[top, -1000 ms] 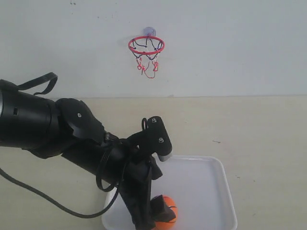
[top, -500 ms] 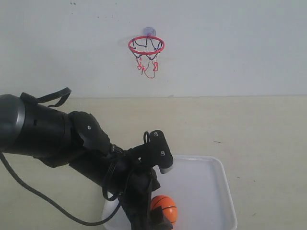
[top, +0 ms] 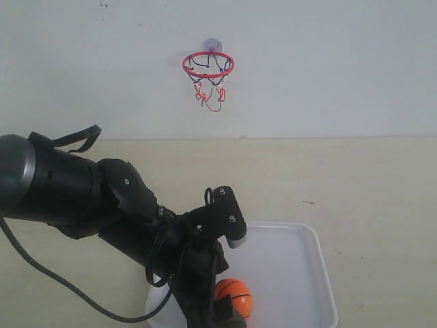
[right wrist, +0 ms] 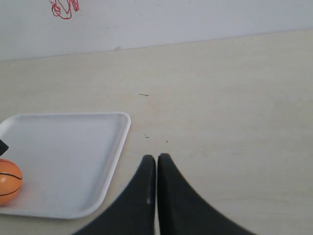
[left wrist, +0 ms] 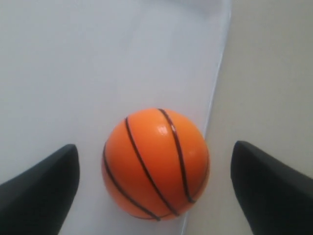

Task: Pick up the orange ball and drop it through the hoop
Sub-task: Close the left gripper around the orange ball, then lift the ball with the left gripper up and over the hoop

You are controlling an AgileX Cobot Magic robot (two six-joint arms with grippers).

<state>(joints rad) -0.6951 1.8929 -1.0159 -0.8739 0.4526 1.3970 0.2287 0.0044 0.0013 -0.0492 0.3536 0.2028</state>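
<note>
The orange ball (top: 234, 297) with black seams lies in the white tray (top: 293, 273) near its front edge. In the left wrist view the ball (left wrist: 155, 164) sits between my two black fingers with a gap on each side, so my left gripper (left wrist: 154, 188) is open around it. In the exterior view that gripper (top: 222, 316) is partly cut off at the frame's bottom. The hoop (top: 208, 65), red rim with dangling net, hangs on the back wall. My right gripper (right wrist: 156, 159) is shut and empty over the table, right of the tray (right wrist: 73, 152); the ball (right wrist: 10, 181) shows there too.
The beige table (top: 369, 184) runs back to a white wall. A bulky black left arm (top: 75, 198) with a loose cable crosses the left front. The net's red end (right wrist: 63, 9) shows in the right wrist view.
The left arm dropped lower over the tray between one second and half a second ago, its fingers now straddling the ball. Since then it has held still. The ball has not moved.
</note>
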